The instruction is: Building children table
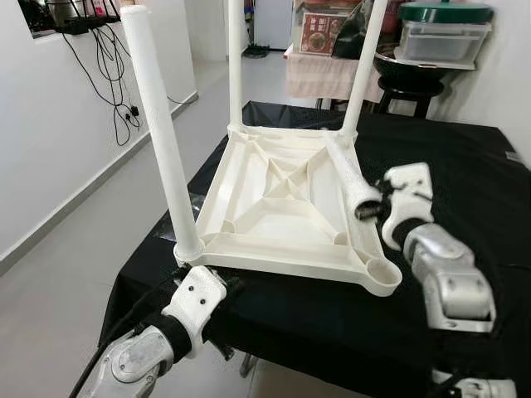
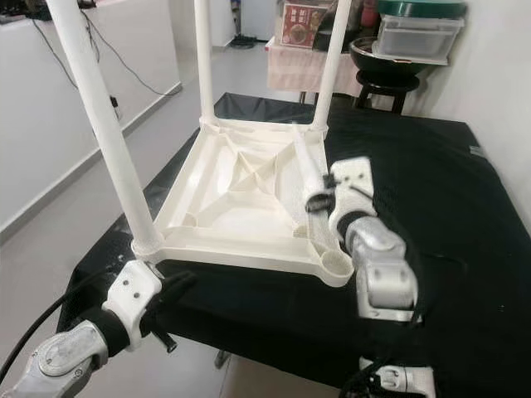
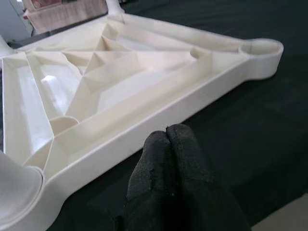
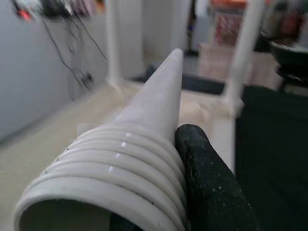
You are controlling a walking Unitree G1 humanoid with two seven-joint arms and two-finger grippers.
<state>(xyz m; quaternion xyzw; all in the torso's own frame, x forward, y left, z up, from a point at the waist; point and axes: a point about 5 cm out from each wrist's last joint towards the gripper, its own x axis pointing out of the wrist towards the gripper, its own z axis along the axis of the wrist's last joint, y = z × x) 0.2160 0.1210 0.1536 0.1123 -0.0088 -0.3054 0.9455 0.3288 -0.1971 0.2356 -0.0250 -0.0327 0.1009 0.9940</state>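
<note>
Black cloth covers the tabletop, on which the inverted white plastic table frame is laid, three legs already fitted. The fourth leg, held above the frame, is grasped near its threaded end by the right pincer; judged light, stiff, slippery. The left pincer is clenched empty beside the frame's near edge.

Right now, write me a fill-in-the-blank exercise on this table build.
1. The upturned white tabletop lies on a ____ cloth.
2. ____ legs already stand upright in its corner sockets.
3. The right gripper holds the loose leg by its ____ end.
4. The empty socket is at the corner nearest the robot's ____ arm.

Missing words: black; three; threaded; right
</note>
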